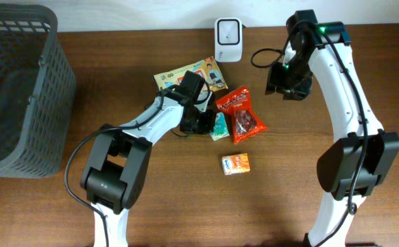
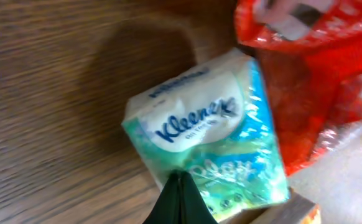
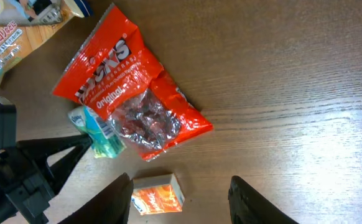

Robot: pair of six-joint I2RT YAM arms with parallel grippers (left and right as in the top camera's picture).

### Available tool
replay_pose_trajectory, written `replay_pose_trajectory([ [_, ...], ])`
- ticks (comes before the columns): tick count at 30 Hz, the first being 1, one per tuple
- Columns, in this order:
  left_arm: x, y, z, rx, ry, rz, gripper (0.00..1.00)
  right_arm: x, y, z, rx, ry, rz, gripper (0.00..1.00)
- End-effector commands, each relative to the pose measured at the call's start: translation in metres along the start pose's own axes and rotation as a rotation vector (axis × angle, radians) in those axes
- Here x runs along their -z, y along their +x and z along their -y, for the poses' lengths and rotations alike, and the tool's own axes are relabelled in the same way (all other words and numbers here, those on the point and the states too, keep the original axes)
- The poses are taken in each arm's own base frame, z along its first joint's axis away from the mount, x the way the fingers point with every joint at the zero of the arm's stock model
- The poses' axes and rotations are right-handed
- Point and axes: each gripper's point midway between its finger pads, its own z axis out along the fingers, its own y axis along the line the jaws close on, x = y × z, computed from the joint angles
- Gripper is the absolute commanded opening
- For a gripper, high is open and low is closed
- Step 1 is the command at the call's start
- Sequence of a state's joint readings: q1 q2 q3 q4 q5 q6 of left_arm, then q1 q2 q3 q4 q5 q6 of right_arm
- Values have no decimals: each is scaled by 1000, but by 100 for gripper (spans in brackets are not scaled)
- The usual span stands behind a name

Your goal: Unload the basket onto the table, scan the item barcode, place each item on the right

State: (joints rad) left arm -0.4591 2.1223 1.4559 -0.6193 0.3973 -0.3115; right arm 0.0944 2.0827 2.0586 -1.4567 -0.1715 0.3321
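Note:
A white barcode scanner (image 1: 227, 40) stands at the table's back edge. In front of it lie a red snack bag (image 1: 243, 113), a green and white Kleenex tissue pack (image 1: 220, 128), a flat yellow package (image 1: 192, 74) and a small orange box (image 1: 235, 164). My left gripper (image 2: 180, 180) is shut, its tips against the near edge of the tissue pack (image 2: 206, 137); whether the wrap is pinched I cannot tell. My right gripper (image 3: 180, 183) hangs open and empty high above the table, right of the scanner. The orange box (image 3: 158, 194) shows far below between its fingers.
A dark grey plastic basket (image 1: 21, 89) fills the left side of the table. The red bag (image 2: 305, 81) overlaps the tissue pack's far side. The yellow package (image 3: 13, 31) lies just behind the left arm (image 3: 25, 168). A black cable (image 1: 262, 56) loops near the scanner.

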Motion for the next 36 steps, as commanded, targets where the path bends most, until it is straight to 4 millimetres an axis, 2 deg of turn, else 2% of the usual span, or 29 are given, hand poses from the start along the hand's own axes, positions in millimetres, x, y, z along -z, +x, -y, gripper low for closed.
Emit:
replay_pose_trajectory([
  [1, -8, 4, -49, 111, -230, 14, 0, 3, 1, -2, 12, -2, 1, 51],
  [9, -3, -1, -62, 138, -244, 32, 0, 3, 5, -1, 9, 4, -16, 51],
  [11, -1, -3, -63, 143, -237, 34, 0, 3, 7, 0, 7, 6, -23, 56],
  [13, 5, -7, -53, 144, -181, 30, 0, 2, 8, 0, 6, 8, -28, 59],
  [17, 29, -18, -1, -37, 56, 41, 0, 0, 7, 0, 7, 7, -27, 69],
  [18, 35, -19, 10, -60, 103, 48, 0, 0, 6, 0, 7, 6, -24, 77],
  [19, 39, -20, 15, -67, 123, 51, 0, 0, 5, 0, 7, 5, -22, 82],
  [21, 38, -18, 17, -71, 120, 48, 0, -1, 5, 0, 8, 4, -20, 83],
  [23, 35, -18, 8, -69, 67, 56, 0, -5, 6, 1, 8, 7, -26, 83],
  [24, 35, -20, 4, -68, 44, 62, 6, -10, 6, 1, 16, 7, -29, 84],
  [25, 35, -22, 0, -66, 28, 70, 22, -15, 6, 0, 20, 8, -31, 84],
  [27, 38, -26, -6, -48, 28, 85, 37, -32, 7, -3, 61, 7, -34, 85],
  [29, 42, -29, -15, -26, 24, 93, 79, -50, 9, -7, 86, 5, -35, 85],
  [30, 43, -30, -18, -18, 22, 94, 87, -57, 11, -11, 99, 4, -32, 85],
  [33, 48, -31, -31, 14, 11, 93, 99, -74, 16, -32, 185, -1, -14, 85],
  [36, 54, -31, -45, 51, 2, 91, 99, -80, 12, -49, 275, 101, 72, 85],
])
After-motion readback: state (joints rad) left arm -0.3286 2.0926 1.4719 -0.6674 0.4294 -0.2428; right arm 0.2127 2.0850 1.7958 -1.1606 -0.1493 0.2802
